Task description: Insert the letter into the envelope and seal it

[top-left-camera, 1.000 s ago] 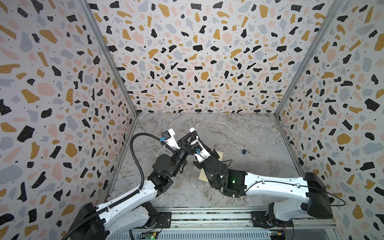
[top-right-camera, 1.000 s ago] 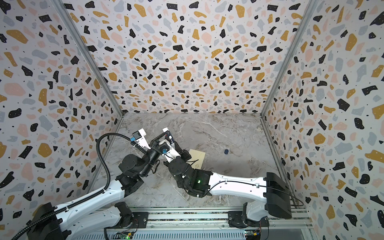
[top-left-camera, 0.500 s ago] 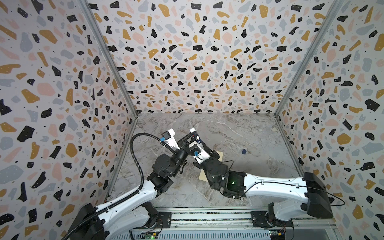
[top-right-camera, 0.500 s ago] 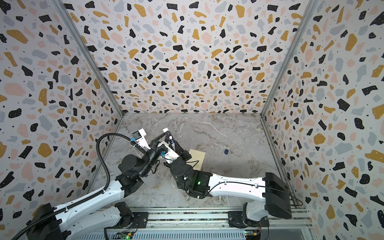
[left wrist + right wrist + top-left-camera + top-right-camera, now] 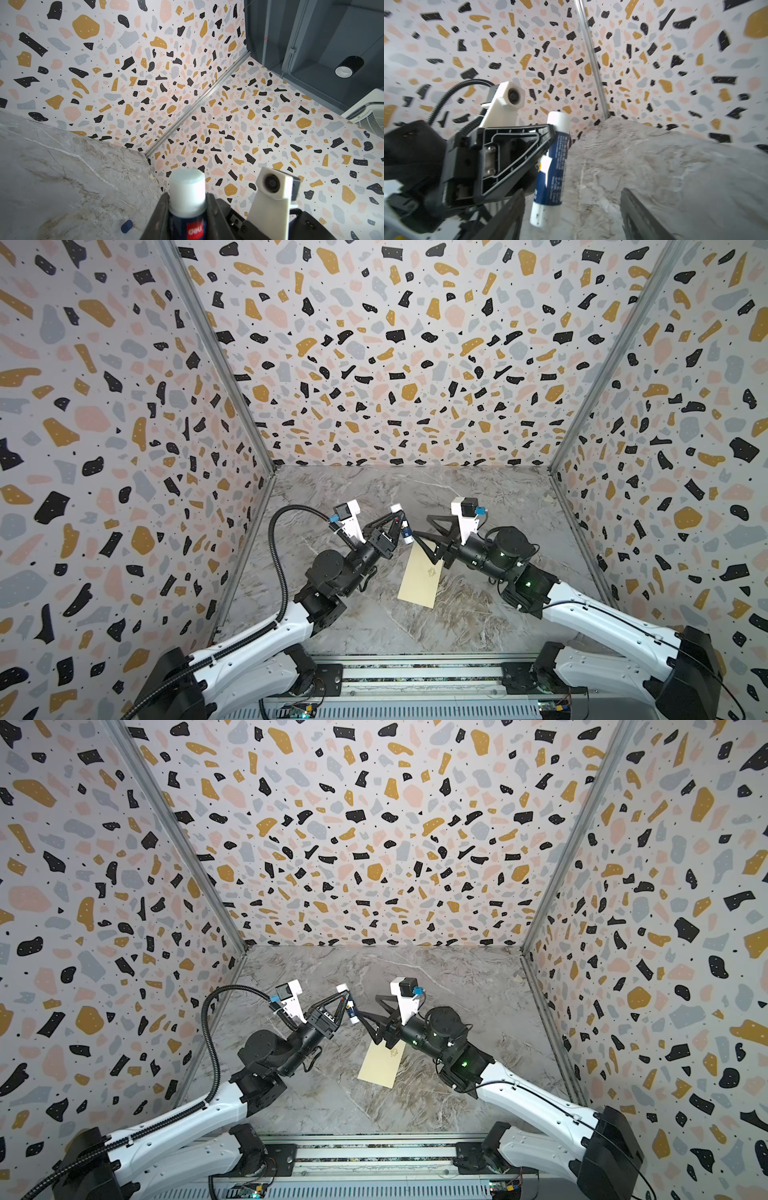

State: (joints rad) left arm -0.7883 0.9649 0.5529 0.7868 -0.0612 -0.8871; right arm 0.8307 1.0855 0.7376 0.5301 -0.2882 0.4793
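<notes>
The envelope [image 5: 417, 578] [image 5: 379, 1064] lies flat on the marble floor, pale cream-yellow, with a small dark emblem halfway along its right side. The letter is out of view. My left gripper [image 5: 401, 523] [image 5: 347, 1002] [image 5: 187, 199] is shut on a blue and white glue stick [image 5: 406, 533] [image 5: 352, 1012] [image 5: 187, 191] [image 5: 554, 164], held in the air beyond the envelope's far end. My right gripper [image 5: 424, 531] [image 5: 370, 1006] [image 5: 571, 212] stands open just right of the glue stick. Nothing is between its fingers.
A small dark blue object [image 5: 126, 226] lies on the marble floor [image 5: 415, 497]. Terrazzo-patterned walls [image 5: 395, 364] close in the back and both sides. A metal rail [image 5: 415, 672] runs along the front edge.
My right gripper has opened and drawn back to the right, away from the glue stick, uncovering the envelope. The left gripper keeps the glue stick in the same place.
</notes>
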